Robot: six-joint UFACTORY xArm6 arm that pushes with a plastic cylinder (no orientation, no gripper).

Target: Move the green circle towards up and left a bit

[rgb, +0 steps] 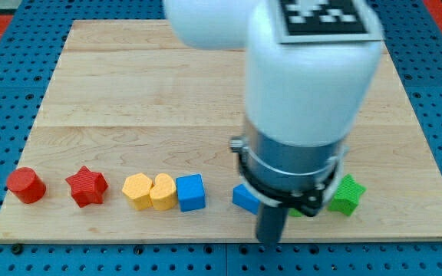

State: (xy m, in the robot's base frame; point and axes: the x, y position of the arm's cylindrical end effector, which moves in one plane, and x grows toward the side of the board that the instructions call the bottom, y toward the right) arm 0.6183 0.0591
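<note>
The arm's white body and dark collar cover the board's lower right. My tip (269, 243) is the blurred dark rod end near the board's bottom edge, just below and to the right of a partly hidden blue block (243, 198). A small sliver of a green block (295, 212) shows under the collar, to the right of the rod and a little above its end; its shape is hidden. A green star (347, 194) lies further right, clear of the arm.
Along the wooden board's (129, 92) bottom row, from the view's left: a red cylinder (26, 185), a red star (87, 187), a yellow hexagon (136, 191) touching a yellow heart (162, 192), and a blue cube (191, 192). Blue pegboard surrounds the board.
</note>
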